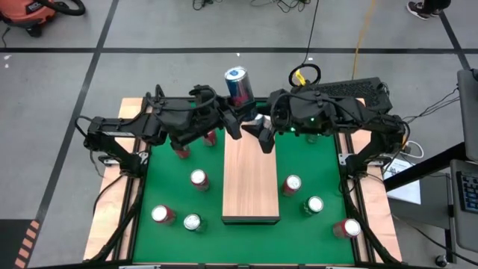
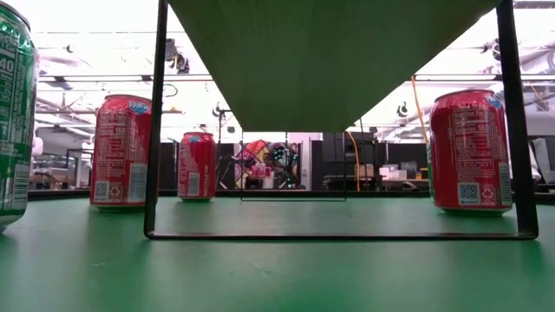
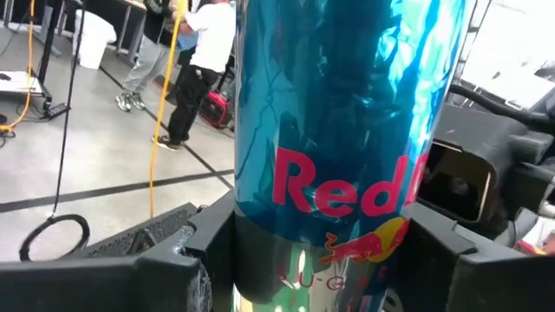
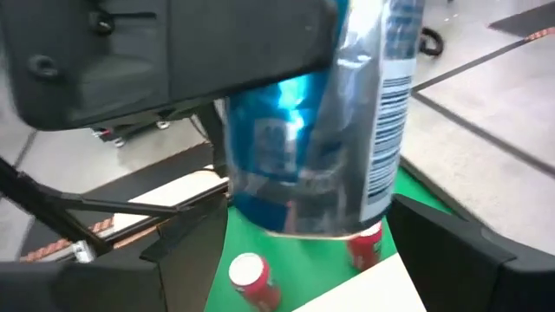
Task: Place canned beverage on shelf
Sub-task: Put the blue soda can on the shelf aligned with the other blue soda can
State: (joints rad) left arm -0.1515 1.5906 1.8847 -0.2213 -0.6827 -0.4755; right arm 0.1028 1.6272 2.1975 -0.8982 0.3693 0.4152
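A blue and silver energy-drink can [image 1: 237, 84] is held upright in the air above the far end of the shelf [image 1: 251, 179], a long pale wooden block on black wire legs in the middle of the green table. My left gripper [image 1: 231, 123] is shut on the can's lower part, and the left wrist view shows the can [image 3: 347, 130] between its fingers [image 3: 165, 269]. My right gripper [image 1: 261, 134] is open right beside it. In the right wrist view its fingers [image 4: 182, 260] stand on either side of the can's base [image 4: 312, 147].
Several red and green cans stand on the table around the shelf, such as a red one [image 1: 198, 179] to its left and another [image 1: 291, 184] to its right. The low view shows the shelf's underside [image 2: 329, 61]. A person [image 3: 208, 35] stands in the room behind.
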